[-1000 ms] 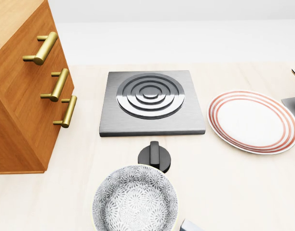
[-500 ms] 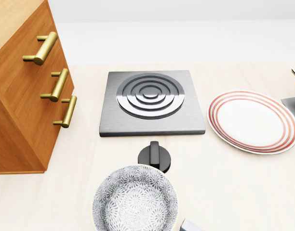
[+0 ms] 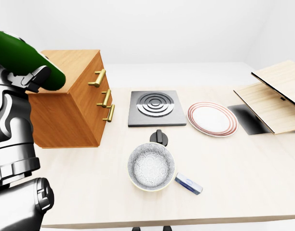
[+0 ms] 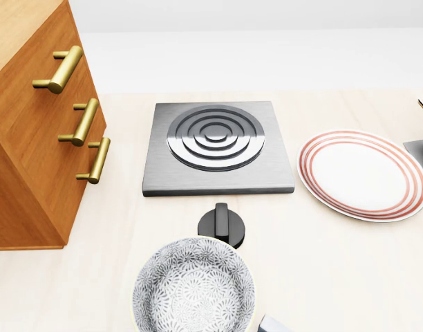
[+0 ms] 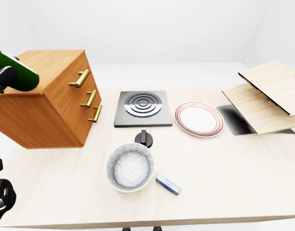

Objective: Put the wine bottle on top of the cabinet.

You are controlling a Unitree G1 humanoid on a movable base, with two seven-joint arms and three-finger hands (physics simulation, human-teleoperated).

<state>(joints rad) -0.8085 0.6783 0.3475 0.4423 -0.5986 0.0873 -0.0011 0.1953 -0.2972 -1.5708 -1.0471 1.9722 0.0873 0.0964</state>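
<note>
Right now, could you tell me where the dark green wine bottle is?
The dark green wine bottle is at the left-eye view's upper left, held in the left hand, over the wooden cabinet's top.

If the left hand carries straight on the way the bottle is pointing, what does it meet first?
Probably the cabinet: in the left-eye view the left hand holds the green wine bottle raised, overlapping its top's left edge. Whether it clears the top is uncertain; depth is unclear.

Your wine bottle (image 3: 22,60) is running off the left-eye view's left edge, so you are seeing only part of its green body. The left hand (image 3: 34,77) is overlapping it, fingers too unclear to judge. The bowl (image 4: 194,287) is being cropped by the head view's bottom edge.
</note>
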